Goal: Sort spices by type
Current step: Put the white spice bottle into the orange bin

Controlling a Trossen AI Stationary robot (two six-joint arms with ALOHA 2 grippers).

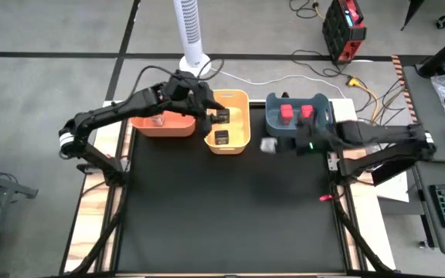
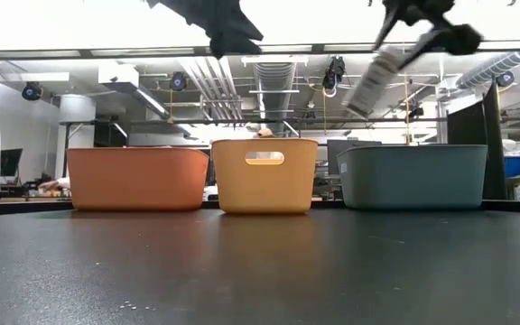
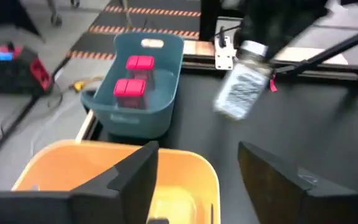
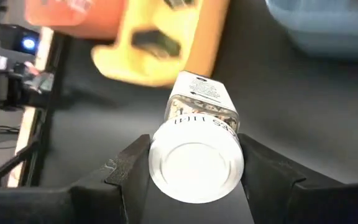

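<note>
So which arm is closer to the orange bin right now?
The left. Its tool hangs over the yellow bin, right beside the orange bin. The right tool holds a jar in front of the blue bin, farther away.

Three bins stand in a row along the table's (image 1: 230,224) 12 o'clock edge. The middle bin (image 1: 242,123) holds two boxy spices (image 1: 222,127), one at 12 o'clock of the other. At its 9 o'clock stands the left bin (image 1: 163,126); at its 3 o'clock the right bin (image 1: 321,103), holding two boxy spices (image 1: 296,113) side by side. A jar (image 1: 269,145) hangs above the table between the middle and right bins.
</note>
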